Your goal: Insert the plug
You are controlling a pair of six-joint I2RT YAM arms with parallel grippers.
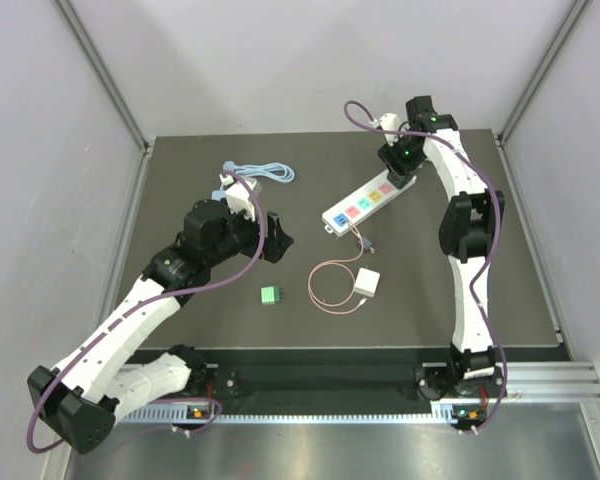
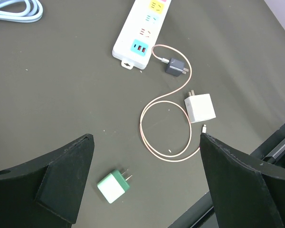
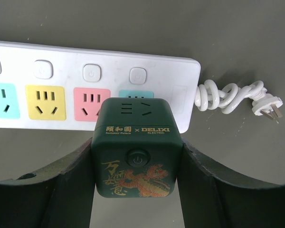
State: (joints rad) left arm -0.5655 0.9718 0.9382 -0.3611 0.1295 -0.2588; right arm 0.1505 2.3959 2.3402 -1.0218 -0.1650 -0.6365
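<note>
Two arms work over a dark table (image 1: 310,335).

Top view: right gripper (image 1: 401,163) is at the far end of the long white power strip with coloured sockets (image 1: 365,207). Left gripper (image 1: 277,238) hovers left of the strip, apart from it. A small green plug block (image 1: 272,295) and a white cube charger (image 1: 368,284) with a thin pink cable (image 1: 325,285) lie nearer the bases. A light-blue coiled cable (image 1: 263,172) lies far left.

Left wrist view: jaws spread wide, nothing between them. The green block lies near the left finger (image 2: 66,175). A small dark grey plug (image 2: 175,67) sits just beside the strip's near end.

Right wrist view: jaws pinch the dark green cube plug with gold dragon print (image 3: 137,161) by its sides. The cube sits over the teal socket at the strip's cord end; cannot tell if the pins are seated. A white curled cord (image 3: 223,97) trails right.
</note>
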